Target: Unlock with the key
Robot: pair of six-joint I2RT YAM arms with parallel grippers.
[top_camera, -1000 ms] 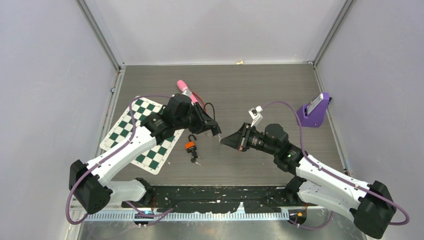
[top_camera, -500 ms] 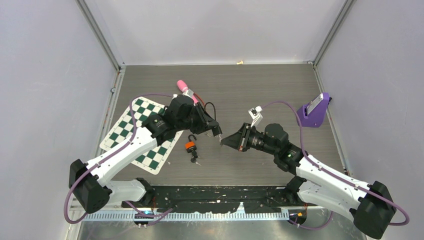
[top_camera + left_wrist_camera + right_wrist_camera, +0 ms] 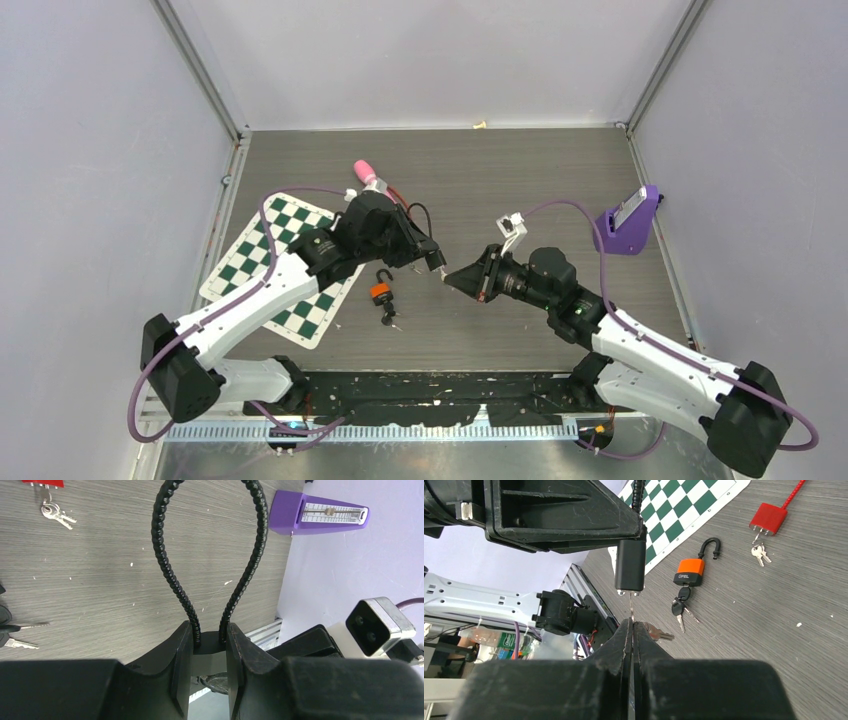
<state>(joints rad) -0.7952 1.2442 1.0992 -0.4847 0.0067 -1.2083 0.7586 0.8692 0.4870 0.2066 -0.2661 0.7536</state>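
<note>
Left gripper (image 3: pixel 209 636) is clamped on the black cable lock (image 3: pixel 630 572) up between the arms, right gripper (image 3: pixel 632 628) pinches the key (image 3: pixel 631 606) at its keyhole, so I'd line both up dead straight before twisting.

My two arms are built alike: smooth white shells cover the long links of my left arm (image 3: pixel 250 300) and right arm (image 3: pixel 650 355), with black housings at the joints and a blocky black motor at each base (image 3: pixel 178 375). A purple cable (image 3: pixel 570 206) runs along each arm. My left gripper (image 3: pixel 209 630) has matte black fingers (image 3: pixel 177 665) with flat inner faces. My right gripper (image 3: pixel 633 625) has wedge-shaped black ones, scratched pale along the edges. A silver-rimmed, two-lens camera (image 3: pixel 375 627) sits on my right wrist.
</note>
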